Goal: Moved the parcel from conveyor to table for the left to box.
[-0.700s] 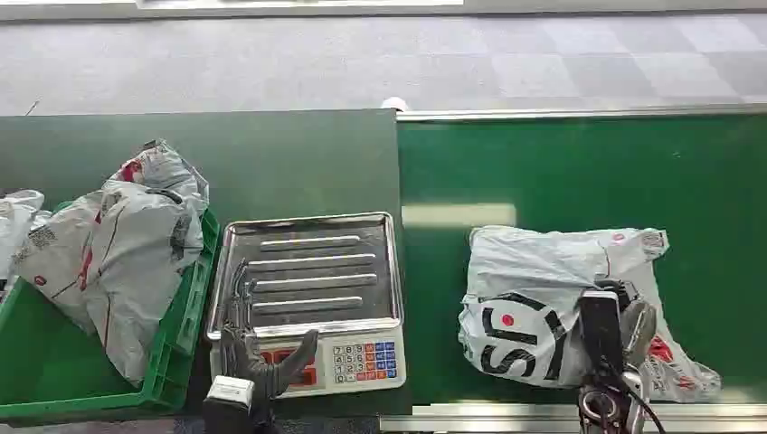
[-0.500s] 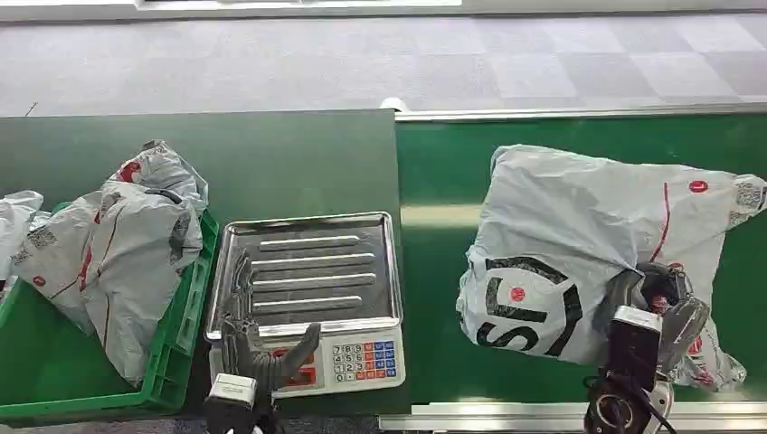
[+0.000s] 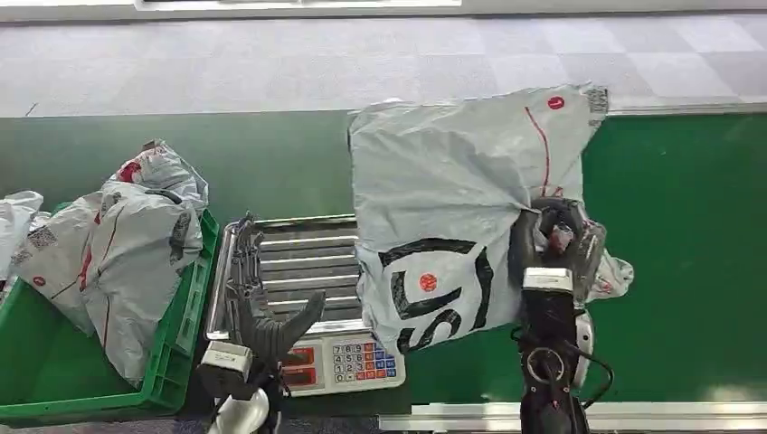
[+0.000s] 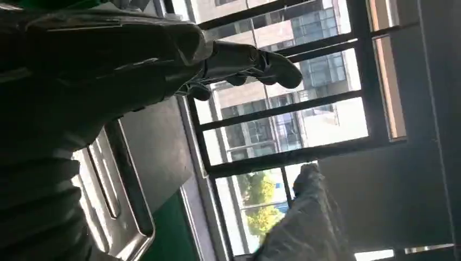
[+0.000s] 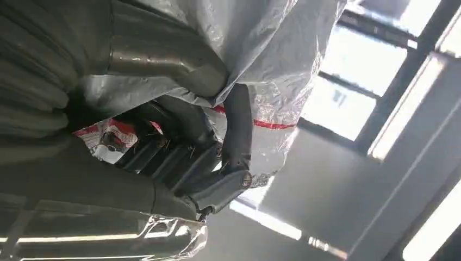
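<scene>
Transfer stage. Over the preceding moments the right hand (image 3: 553,246) had raised the parcel (image 3: 452,217) off the conveyor (image 3: 687,226) and swung it toward the robot's left; where the bag earlier lay flat on the belt, it now hung in the air across the seam between belt and table (image 3: 181,145), its lower corner overlapping the scale (image 3: 312,303). The move was therefore judged well advanced, with only lowering and release outstanding. The right hand's fingers (image 5: 236,130) were clenched into a gathered fold of the bag's film. The left hand (image 3: 267,321) had risen slightly over the scale's tray, fingers spread and holding nothing. The parcel was a soft grey plastic mailer, creased, printed with bold black lettering and small red dots; it draped loosely from the grasp. Similar bags filled the green crate (image 3: 54,362) at the table's left
</scene>
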`<state>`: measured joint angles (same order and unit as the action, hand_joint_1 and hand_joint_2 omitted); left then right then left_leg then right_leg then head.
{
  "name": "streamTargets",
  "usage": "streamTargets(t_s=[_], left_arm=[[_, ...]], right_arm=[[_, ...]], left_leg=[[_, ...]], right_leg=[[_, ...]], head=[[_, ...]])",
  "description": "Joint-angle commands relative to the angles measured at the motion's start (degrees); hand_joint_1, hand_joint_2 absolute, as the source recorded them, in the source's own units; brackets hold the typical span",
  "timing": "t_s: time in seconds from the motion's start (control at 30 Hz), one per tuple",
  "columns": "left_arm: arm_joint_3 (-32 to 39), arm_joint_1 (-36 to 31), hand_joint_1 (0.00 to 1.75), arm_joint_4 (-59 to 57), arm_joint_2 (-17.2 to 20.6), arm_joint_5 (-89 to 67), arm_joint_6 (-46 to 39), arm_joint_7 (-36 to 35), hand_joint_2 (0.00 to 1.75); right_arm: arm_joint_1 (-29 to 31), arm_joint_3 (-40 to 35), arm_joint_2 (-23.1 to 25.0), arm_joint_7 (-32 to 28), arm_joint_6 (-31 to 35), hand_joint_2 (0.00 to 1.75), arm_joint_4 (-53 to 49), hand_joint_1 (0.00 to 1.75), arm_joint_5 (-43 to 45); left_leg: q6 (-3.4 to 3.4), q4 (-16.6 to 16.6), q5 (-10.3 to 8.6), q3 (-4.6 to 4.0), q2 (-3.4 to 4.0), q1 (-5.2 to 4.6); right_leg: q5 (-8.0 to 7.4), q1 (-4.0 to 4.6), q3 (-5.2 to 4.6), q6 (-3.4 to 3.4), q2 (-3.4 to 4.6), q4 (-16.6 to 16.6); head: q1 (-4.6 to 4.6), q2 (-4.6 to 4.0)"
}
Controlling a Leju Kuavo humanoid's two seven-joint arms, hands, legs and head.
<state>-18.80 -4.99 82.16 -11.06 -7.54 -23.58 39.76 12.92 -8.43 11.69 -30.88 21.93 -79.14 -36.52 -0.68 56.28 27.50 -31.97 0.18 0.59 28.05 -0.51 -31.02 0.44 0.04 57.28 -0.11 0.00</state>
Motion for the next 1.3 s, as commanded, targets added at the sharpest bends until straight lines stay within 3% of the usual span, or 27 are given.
streamTargets(t_s=[0.03, 0.33, 0.47, 0.7, 0.73, 0.77, 0.8, 1.07, 1.3], left_arm=[[5.13, -1.35, 0.00, 3.39, 2.93, 2.28, -0.55, 0.24, 1.75], [11.80, 0.42, 0.00, 13.36, 2.38, 0.44, -4.57, 0.24, 1.75], [13.41, 0.80, 0.00, 15.96, 2.95, 0.33, -5.52, 0.24, 1.75], [13.64, 0.56, 0.00, 15.51, 2.73, 0.18, -5.31, 0.24, 1.75], [13.61, 0.58, 0.00, 15.21, 2.67, -0.24, -5.38, 0.24, 1.75], [13.57, 0.56, 0.00, 14.93, 2.60, -0.57, -5.51, 0.24, 1.75], [13.96, 0.94, 0.00, 14.79, 1.84, -1.02, -5.15, 0.24, 1.75], [15.41, 1.48, 0.00, 15.35, 0.59, -2.70, -3.27, -0.66, 1.75], [14.26, 0.69, 0.00, 11.27, 1.80, -6.11, 0.43, -4.78, 1.75]], right_arm=[[13.54, -10.70, 4.04, 0.43, -2.50, 1.75, 29.89, 1.71, -3.32], [16.09, -19.47, 6.02, 2.39, -6.51, 1.75, 34.18, 1.71, -6.79], [16.87, -20.35, 6.53, 2.45, -6.97, 1.75, 34.54, 1.75, -6.42], [17.72, -21.21, 7.05, 2.81, -8.10, 1.75, 34.80, 1.64, -6.15], [17.89, -21.29, 7.08, 3.11, -8.35, 1.75, 35.13, 0.70, -6.07], [18.03, -21.31, 7.09, 3.52, -8.51, 1.75, 35.48, 0.70, -6.02], [18.46, -21.21, 7.21, 5.62, -8.61, 1.75, 36.74, 0.00, -6.00], [17.99, -19.52, 6.74, 6.39, -9.25, 1.75, 37.56, 0.00, -3.39], [16.99, -17.27, 5.67, 5.71, -9.22, 1.75, 36.37, 0.00, -0.80]], left_leg=[[-0.02, -0.04, -0.01, 0.08, 0.28, 0.02], [-0.01, 0.01, -0.02, -0.09, 0.13, 0.05], [0.00, -0.02, -0.05, -0.12, 0.20, 0.04], [0.00, -0.04, -0.07, -0.11, 0.01, 0.02], [0.00, -0.02, -0.06, -0.11, -0.03, 0.01], [0.01, -0.06, -0.09, -0.09, 0.01, 0.02], [0.00, -0.05, -0.07, -0.08, -0.01, 0.02], [0.01, -0.07, -0.09, -0.08, -0.04, 0.02], [0.03, -0.15, -0.16, -0.06, -0.14, 0.03]], right_leg=[[-0.08, 0.02, -0.03, -0.04, 0.28, -0.02], [-0.03, 0.05, -0.13, -0.02, 0.15, 0.03], [-0.08, 0.04, -0.19, -0.04, 0.23, 0.03], [-0.04, 0.02, -0.14, -0.03, 0.06, 0.01], [-0.02, 0.01, -0.13, -0.02, 0.02, 0.03], [-0.06, 0.02, -0.12, -0.03, 0.06, -0.03], [-0.04, 0.02, -0.10, -0.02, 0.04, -0.02], [-0.06, 0.02, -0.10, -0.03, 0.02, -0.05], [-0.10, 0.03, -0.04, -0.02, -0.08, -0.15]], head=[[-0.02, 0.00], [0.00, 0.00], [-0.02, 0.00], [-0.02, 0.00], [0.00, 0.00], [0.00, 0.00], [-0.02, 0.00], [0.00, 0.00], [-0.02, 0.00]])
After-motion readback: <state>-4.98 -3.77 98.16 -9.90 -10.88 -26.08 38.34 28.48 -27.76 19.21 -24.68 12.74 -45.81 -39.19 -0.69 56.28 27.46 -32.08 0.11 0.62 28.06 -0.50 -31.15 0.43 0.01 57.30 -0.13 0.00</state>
